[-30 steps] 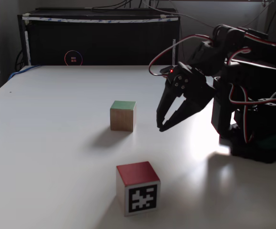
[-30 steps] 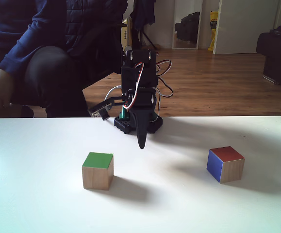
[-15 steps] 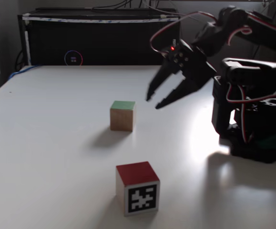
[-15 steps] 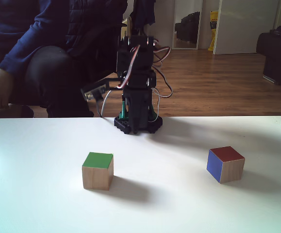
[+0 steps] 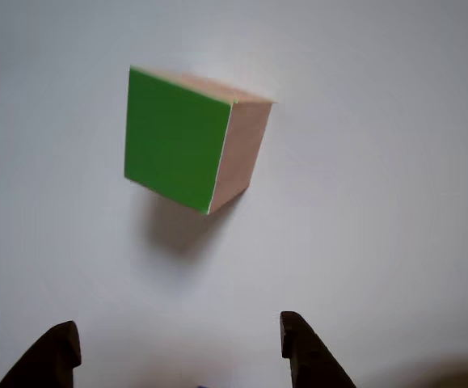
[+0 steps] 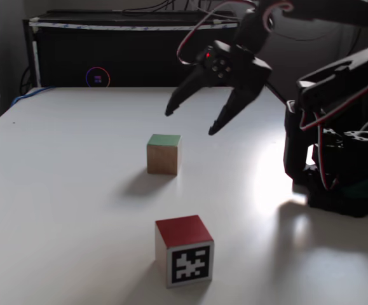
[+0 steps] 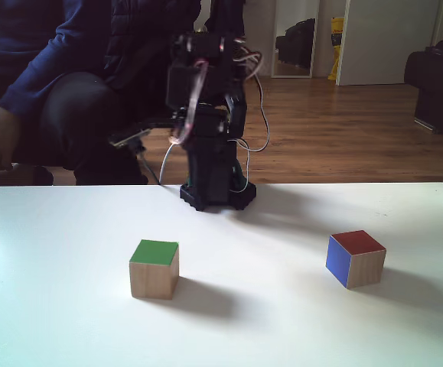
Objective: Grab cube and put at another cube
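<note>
Hovering claw (image 6: 190,124) agape above cube (image 6: 163,153)

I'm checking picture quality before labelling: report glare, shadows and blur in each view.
Other view: soft overall, the green-faced cube casts a dim shadow below it, tool tips dark. A fixed view: bright glare on the white table beside the arm base, the red-topped cube sharp. Another fixed view: the arm is motion-blurred, and both cubes throw shadows to their right.

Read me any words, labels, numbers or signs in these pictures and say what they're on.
No readable words or numbers.
Red-topped cube: a black-and-white square marker pattern on its front face, not text.
Black box behind the table: a small glowing ring emblem, too small to read.
</note>
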### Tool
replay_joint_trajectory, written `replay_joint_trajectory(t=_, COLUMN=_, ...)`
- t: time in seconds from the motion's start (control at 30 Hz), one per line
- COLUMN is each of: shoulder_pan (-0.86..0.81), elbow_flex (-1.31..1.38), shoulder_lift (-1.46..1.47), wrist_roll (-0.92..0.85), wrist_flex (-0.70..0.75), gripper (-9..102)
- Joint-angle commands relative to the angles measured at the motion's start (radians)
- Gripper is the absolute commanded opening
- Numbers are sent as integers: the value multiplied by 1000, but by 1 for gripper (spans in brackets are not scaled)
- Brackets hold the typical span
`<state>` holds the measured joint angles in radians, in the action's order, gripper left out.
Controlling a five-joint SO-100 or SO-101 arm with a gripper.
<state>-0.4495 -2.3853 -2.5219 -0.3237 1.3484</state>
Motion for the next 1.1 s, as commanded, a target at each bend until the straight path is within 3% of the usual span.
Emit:
replay_joint_trajectory(t=0.0, shoulder_pan=-32, elbow_flex=115, shoulder_lift=112, wrist_roll=-40, wrist_flex=20, gripper=40)
replay_joint_trajectory(t=0.37, shoulder_pan=-156, elbow_flex=316, shoulder_lift=407, wrist_roll=-127, wrist_flex=23, gripper=44)
replay_joint_trajectory(t=1.07, shoulder_pan=-155, elbow_flex=529, shoulder_lift=927, wrist_roll=-15, wrist_flex=-104, gripper=45)
